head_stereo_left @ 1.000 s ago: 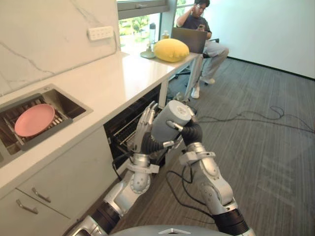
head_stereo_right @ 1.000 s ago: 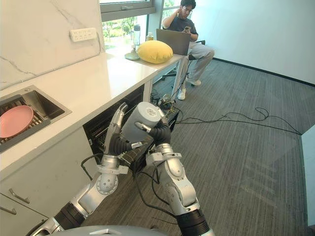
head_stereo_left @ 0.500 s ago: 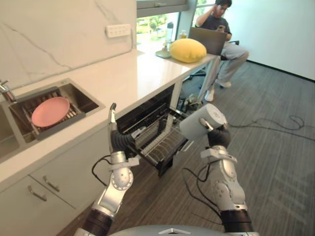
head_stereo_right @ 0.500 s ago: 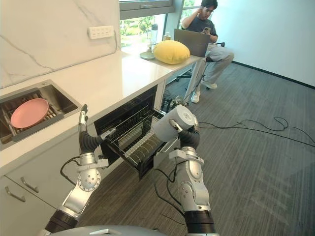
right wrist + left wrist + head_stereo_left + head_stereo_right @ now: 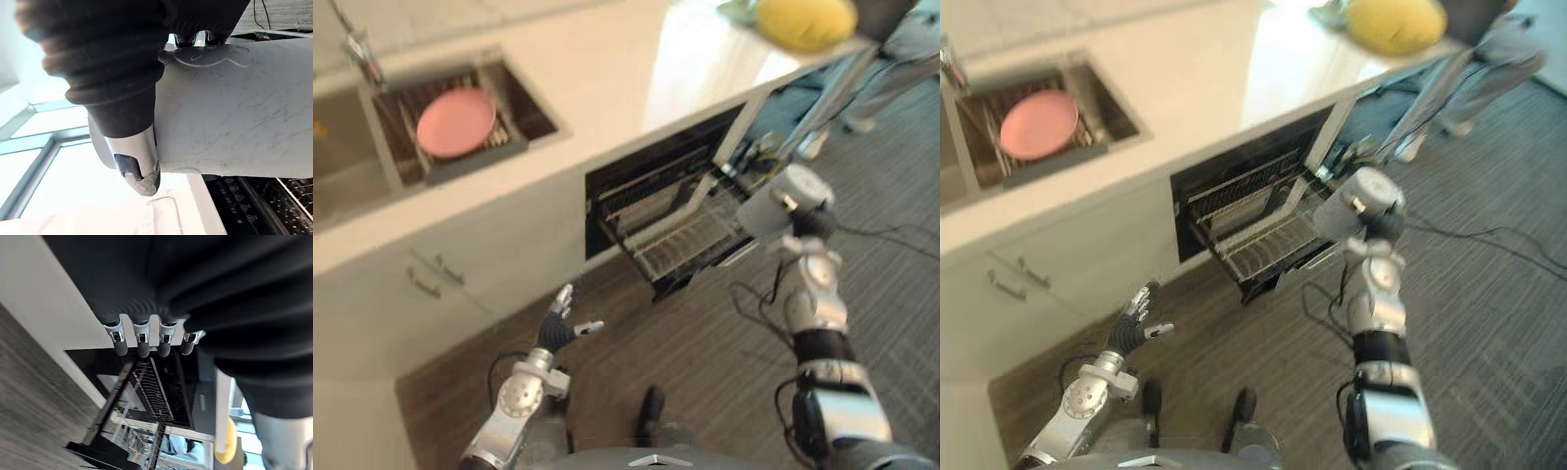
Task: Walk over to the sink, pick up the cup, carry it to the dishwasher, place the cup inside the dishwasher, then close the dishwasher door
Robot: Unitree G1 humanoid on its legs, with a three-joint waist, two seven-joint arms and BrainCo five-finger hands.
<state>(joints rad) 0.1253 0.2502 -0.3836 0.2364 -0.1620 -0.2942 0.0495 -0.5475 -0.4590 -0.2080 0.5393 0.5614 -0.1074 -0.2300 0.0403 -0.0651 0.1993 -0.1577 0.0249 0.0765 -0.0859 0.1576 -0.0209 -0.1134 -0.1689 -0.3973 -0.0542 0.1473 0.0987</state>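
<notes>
My right hand [image 5: 809,224] is shut on the grey cup [image 5: 771,203], which it holds on its side in the air by the outer corner of the dishwasher's pulled-out rack [image 5: 690,238]. In the right wrist view the thumb [image 5: 133,159] curls over the cup's pale scratched wall [image 5: 234,112]. The dishwasher [image 5: 1253,196] stands open under the white counter [image 5: 617,69]. My left hand [image 5: 560,325] hangs low over the floor in front of the cabinets, fingers [image 5: 142,340] straight and holding nothing.
A pink plate [image 5: 456,121] lies on a rack in the sink [image 5: 524,108], with the tap [image 5: 357,49] at its far left. A yellow cushion [image 5: 805,22] sits at the counter's far end. A seated person's legs [image 5: 1489,59] show beyond it. Cabinet fronts [image 5: 440,284] stand left of the dishwasher.
The camera has tipped downward and shifted. My left hand has dropped from beside the rack to low over the floor. The right hand still holds the cup, now farther out by the rack's corner.
</notes>
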